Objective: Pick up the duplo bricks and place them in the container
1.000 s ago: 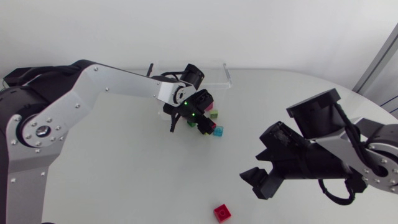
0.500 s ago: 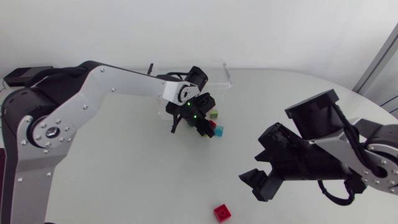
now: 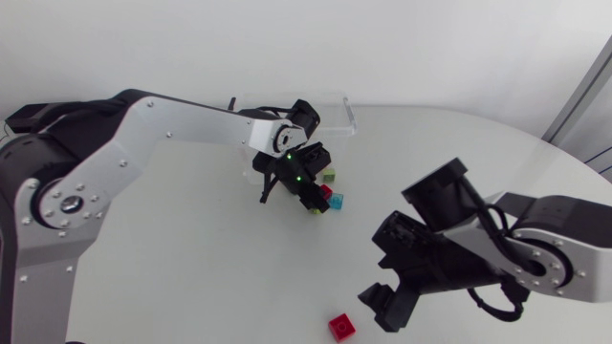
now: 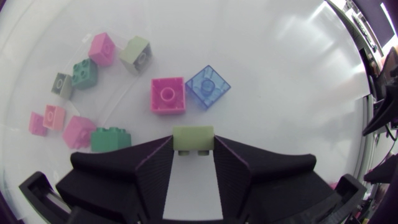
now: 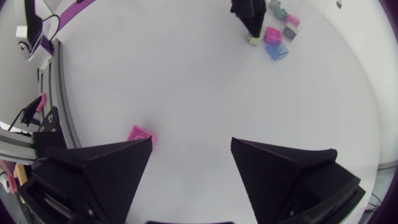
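The left gripper (image 4: 193, 149) holds a pale green brick (image 4: 193, 134) near the container (image 3: 348, 115). Lift it straight up, clear of the pink brick (image 4: 167, 95). The right gripper (image 5: 191, 144) gapes wide.

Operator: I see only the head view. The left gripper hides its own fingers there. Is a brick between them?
Observer: Yes, the left gripper is shut on a pale green brick.
Operator: What lies ahead of it?
Observer: A pink brick and a clear blue brick, side by side.
Operator: And my other arm?
Observer: The right gripper is open; the red brick lies beside one fingertip, not between them.
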